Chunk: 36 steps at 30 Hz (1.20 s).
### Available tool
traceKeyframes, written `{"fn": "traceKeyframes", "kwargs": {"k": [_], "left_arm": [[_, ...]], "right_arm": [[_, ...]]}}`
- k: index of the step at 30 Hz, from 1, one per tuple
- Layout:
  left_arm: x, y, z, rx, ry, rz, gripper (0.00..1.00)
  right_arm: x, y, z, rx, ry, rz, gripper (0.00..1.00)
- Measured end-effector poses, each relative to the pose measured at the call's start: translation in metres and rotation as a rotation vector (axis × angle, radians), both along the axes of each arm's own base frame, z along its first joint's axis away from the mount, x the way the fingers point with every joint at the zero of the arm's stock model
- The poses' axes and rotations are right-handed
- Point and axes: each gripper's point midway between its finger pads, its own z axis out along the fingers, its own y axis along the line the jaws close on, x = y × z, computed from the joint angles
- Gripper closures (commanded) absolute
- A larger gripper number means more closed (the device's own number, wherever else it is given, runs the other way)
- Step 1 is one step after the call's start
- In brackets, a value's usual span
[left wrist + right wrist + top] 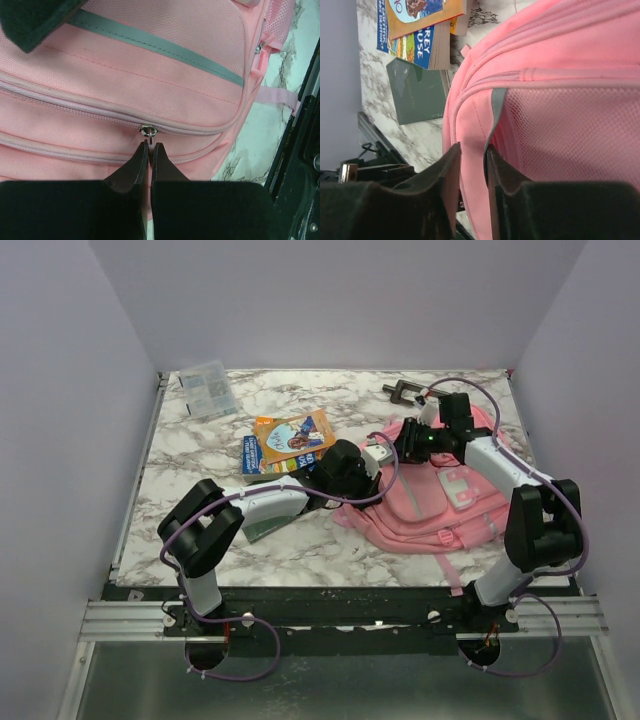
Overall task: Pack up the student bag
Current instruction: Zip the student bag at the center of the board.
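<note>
Bag (440, 505) lies flat on the surface (380, 555), right of centre, with books (290, 440) just beside its left edge. Your left jaws are clenched together right at the zip slider (148, 130) of a front pocket; that zip looks closed, its contents hidden. Your right jaws grasp a fold at the grey strip of the bag's front pocket, whose contents you cannot tell.

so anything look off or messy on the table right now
Nothing spilled or damaged. The books left of the student bag are stacked askew, fanned out of line, and a thin green book lies loose beside them. The bag lies front side up.
</note>
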Motion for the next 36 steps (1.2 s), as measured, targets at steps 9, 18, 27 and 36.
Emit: {"fn": "traceKeyframes", "kwargs": {"k": [9,18,27,36], "left_arm": [[0.001,0.0,0.0,-0.007,0.037,0.039,1.0],[-0.004,0.003,0.002,-0.049,0.116,0.152,1.0],[-0.048,-0.037,0.022,-0.128,0.178,0.132,1.0],[-0.068,-0.079,-0.011,-0.108,0.327,0.134,1.0]], "right_arm": [[0.006,0.003,-0.012,0.133,0.12,-0.21,1.0],[0.036,-0.02,0.018,0.202,0.148,-0.613,0.99],[0.049,-0.033,0.025,0.291,0.21,-0.841,1.0],[0.057,-0.051,0.049,0.361,0.173,-0.989,0.99]]}}
